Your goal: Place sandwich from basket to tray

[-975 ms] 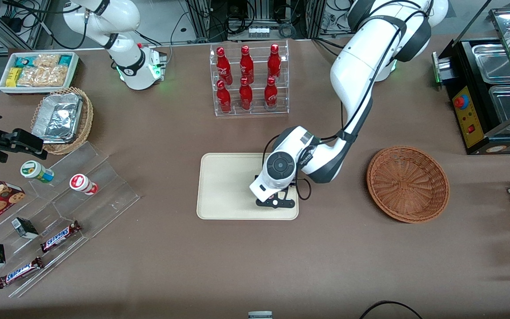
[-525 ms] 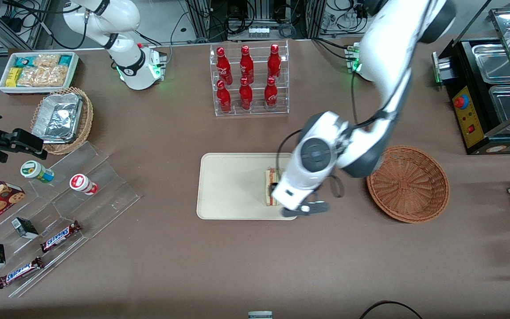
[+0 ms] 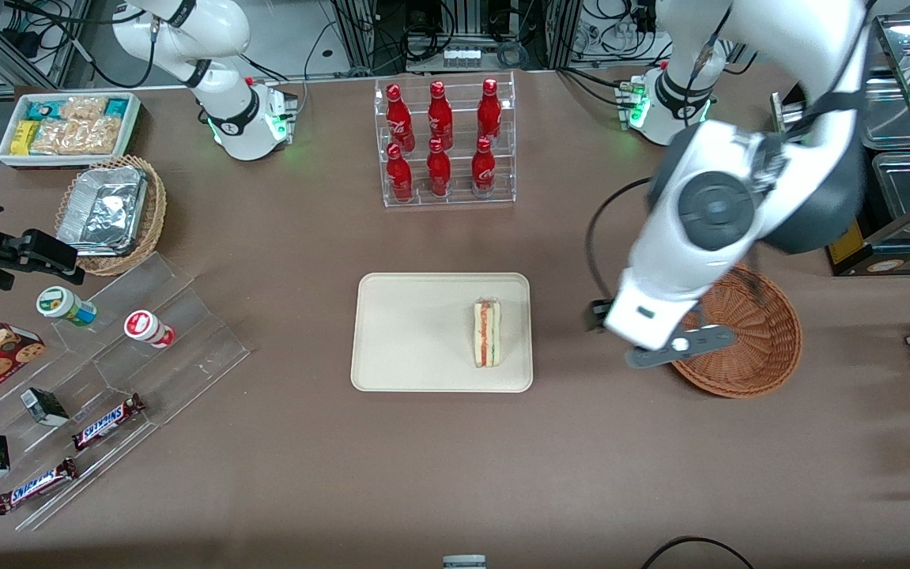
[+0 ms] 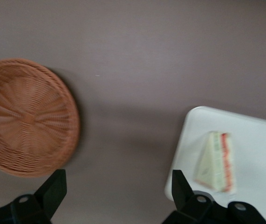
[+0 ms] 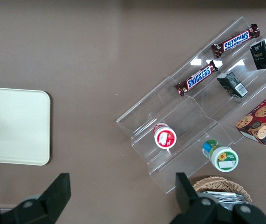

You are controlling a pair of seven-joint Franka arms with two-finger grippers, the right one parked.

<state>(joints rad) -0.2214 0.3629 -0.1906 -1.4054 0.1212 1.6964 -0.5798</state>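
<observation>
The gripper (image 4: 116, 191) is raised well clear of the table, its two fingers (image 4: 53, 186) spread wide apart with nothing between them. In the front view the gripper (image 3: 660, 348) hangs above the table at the basket's (image 3: 747, 348) rim, on the edge nearest the tray (image 3: 407, 332). The sandwich (image 3: 487, 333) lies below and to one side of the gripper, on the tray, near the tray's short edge that faces the basket. It rests on one edge, with its red and green filling edge turned upward toward the front camera; this is a stable pose, as the lower edge carries the weight. In the wrist view the sandwich (image 4: 215, 162) is apart from both fingers and wholly inside the tray (image 4: 258, 140) rim. The basket (image 4: 25, 116) lies to the other side of the gripper and holds nothing, which agrees with the sandwich being out of it. Judgement: the transfer is complete, since the sandwich is supported by the tray alone and the tool no longer touches it. The open, lifted posture suits a retreat, as it keeps the fingers from catching either the sandwich or the wicker rim. No corrective move appears necessary.
</observation>
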